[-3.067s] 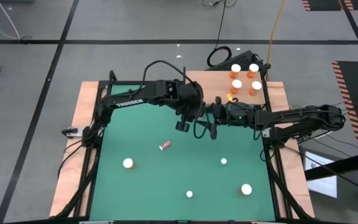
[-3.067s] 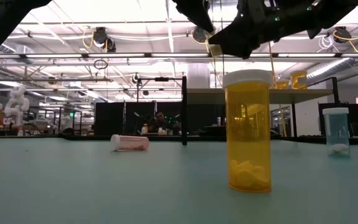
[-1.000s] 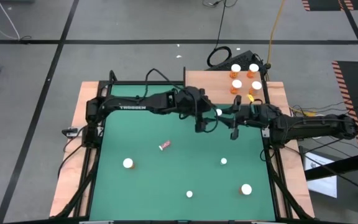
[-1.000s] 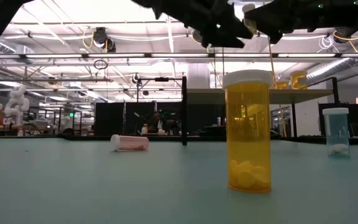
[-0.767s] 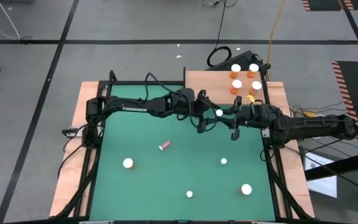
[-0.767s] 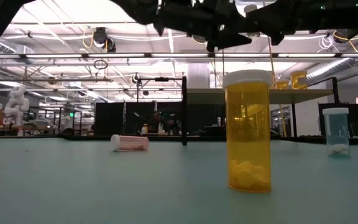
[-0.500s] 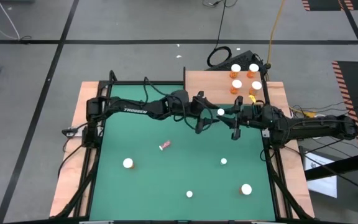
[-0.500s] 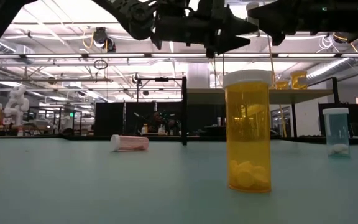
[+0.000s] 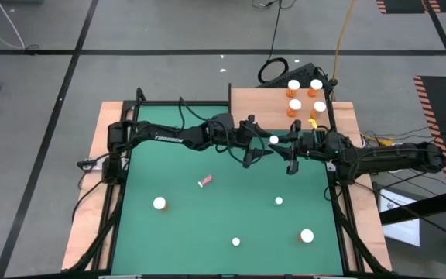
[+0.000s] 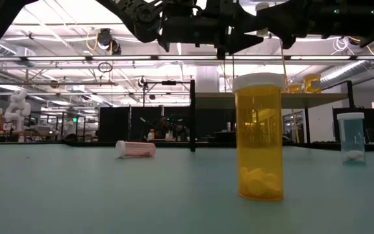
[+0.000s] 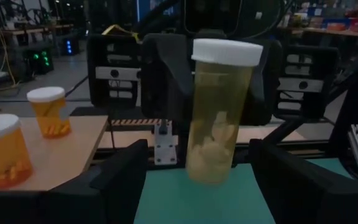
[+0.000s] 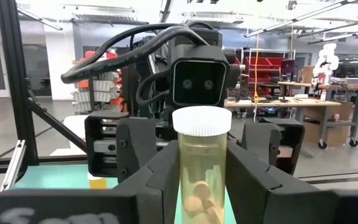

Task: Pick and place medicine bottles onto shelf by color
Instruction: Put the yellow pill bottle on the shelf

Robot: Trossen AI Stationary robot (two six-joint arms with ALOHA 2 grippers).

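Observation:
A pale yellow medicine bottle (image 12: 201, 168) with a white cap (image 9: 274, 139) hangs in the air over the mat's far middle, with my right gripper (image 12: 202, 186) shut on it. My left gripper (image 11: 207, 180) faces it from the table's left, level and open. Its two fingers (image 12: 124, 152) stand on either side of the bottle without touching it. The shelf (image 9: 258, 102) lies at the far right and carries several orange bottles (image 9: 294, 105). More bottles stand on the green mat (image 9: 159, 203), (image 9: 307, 235), and a pink-red one (image 9: 205, 181) lies on its side. My right gripper pinches the bottle's body (image 12: 188, 171) between its two fingers, below the cap. The fingers come level from the table's right side, one on each side of the body. The bottle stands about upright in the hold, cap up, lifted clear of the mat.
In the low view a large orange bottle (image 10: 258, 140) stands close in front and a small bluish one (image 10: 351, 138) to its right. Two small white-capped bottles (image 9: 279, 201), (image 9: 236, 241) stand on the near mat. A black post (image 9: 230, 97) marks the shelf's left edge.
My left gripper has tipped up from slanting downward to level and has reached a little farther toward the held bottle, so that its fingers flank it. The right gripper and the bottle have risen and moved sideways.

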